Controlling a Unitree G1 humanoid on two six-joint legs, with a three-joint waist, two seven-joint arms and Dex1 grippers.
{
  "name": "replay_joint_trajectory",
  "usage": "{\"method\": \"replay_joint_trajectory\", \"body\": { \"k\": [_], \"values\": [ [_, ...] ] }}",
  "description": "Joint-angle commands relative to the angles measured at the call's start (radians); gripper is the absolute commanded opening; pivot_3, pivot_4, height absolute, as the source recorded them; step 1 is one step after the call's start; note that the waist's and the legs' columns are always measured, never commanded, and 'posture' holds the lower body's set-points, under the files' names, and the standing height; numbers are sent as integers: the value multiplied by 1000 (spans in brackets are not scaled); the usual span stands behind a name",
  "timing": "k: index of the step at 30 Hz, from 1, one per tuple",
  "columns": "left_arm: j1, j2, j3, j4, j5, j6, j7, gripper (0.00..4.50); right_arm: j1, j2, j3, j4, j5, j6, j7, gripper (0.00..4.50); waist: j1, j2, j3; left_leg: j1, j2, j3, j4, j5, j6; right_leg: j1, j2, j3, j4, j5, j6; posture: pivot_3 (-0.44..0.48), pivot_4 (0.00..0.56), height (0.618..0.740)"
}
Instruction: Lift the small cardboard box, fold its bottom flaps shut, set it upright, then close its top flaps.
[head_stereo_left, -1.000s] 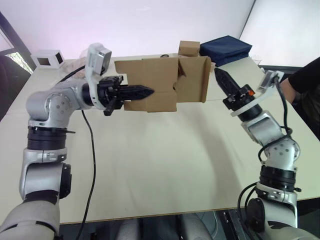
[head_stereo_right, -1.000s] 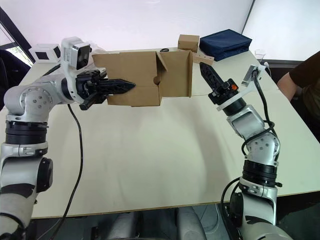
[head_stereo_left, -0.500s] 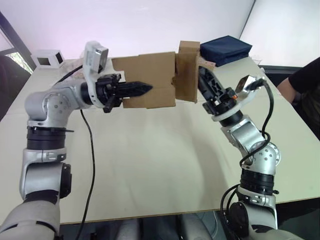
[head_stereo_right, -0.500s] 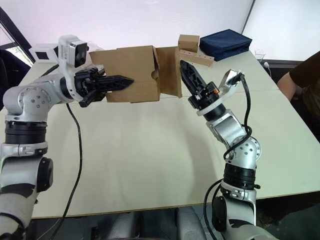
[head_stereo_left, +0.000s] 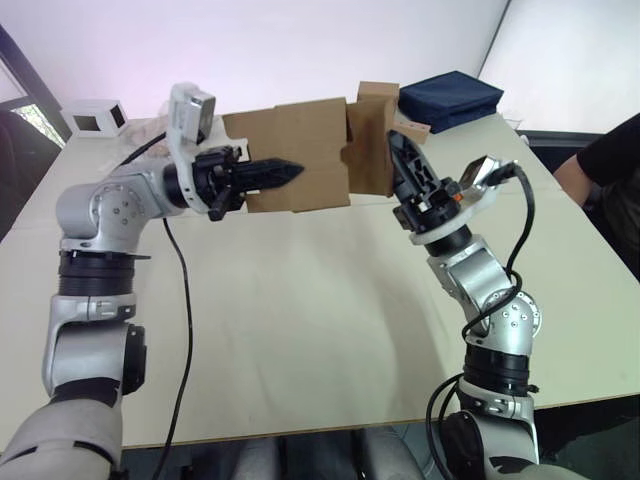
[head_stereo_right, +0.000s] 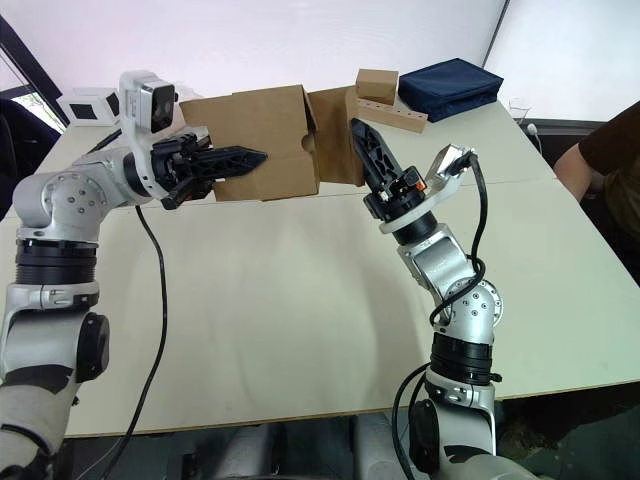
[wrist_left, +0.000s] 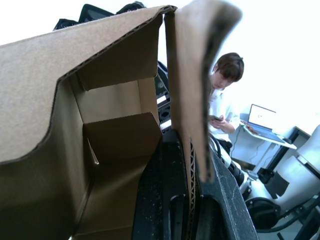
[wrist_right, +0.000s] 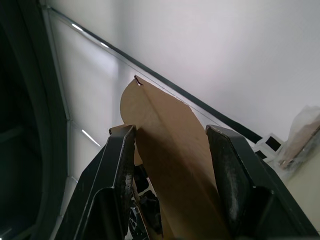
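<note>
Flap-folding is the step you are in: the small cardboard box hangs in the air above the tabletop, its wall pinched shut between your left gripper fingers. Your right gripper has its fingers spread around one of the bottom flaps, not squeezing. Next, I judge, push that flap inward across the opening. One held box, two grippers, two further boxes behind.

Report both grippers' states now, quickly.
Left gripper: shut on a wall of the small cardboard box, held above the table.
Right gripper: open, one of the box's flaps between its fingers.
</note>
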Motion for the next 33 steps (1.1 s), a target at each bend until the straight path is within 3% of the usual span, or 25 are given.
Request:
{"method": "replay_joint_trajectory", "body": {
  "k": [1, 33],
  "values": [
    [-31, 3, 28, -14, -11, -10, -2, 0, -6, 19, 17, -44, 4, -24, 0, 2283, 0, 0, 0, 0, 0, 0, 0, 0, 0, 0, 0, 0, 0, 0, 0, 0, 150, 740],
    [-24, -36, 8, 13, 39, -53, 7, 0, 6, 37, 144, -126, -195, -98, -52, 2283, 0, 0, 0, 0, 0, 0, 0, 0, 0, 0, 0, 0, 0, 0, 0, 0, 150, 740]
  ]
}}
